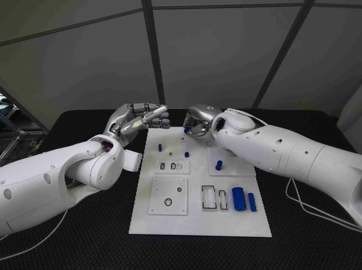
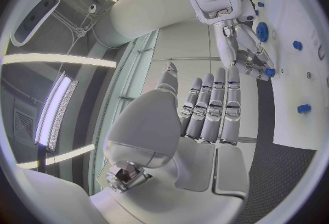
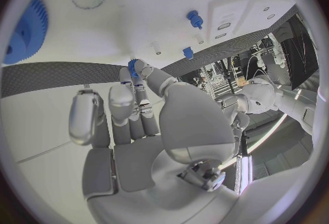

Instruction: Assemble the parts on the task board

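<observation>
At the task board far edge, right hand pinches a small blue part (fingertips only); left hand spread, empty.

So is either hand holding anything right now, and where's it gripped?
The right hand pinches a small blue part at its fingertips; which end cannot be told. The left hand holds nothing.

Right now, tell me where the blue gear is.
The blue gear lies on the task board at its far end, under the right hand, as both wrist views show.
</observation>
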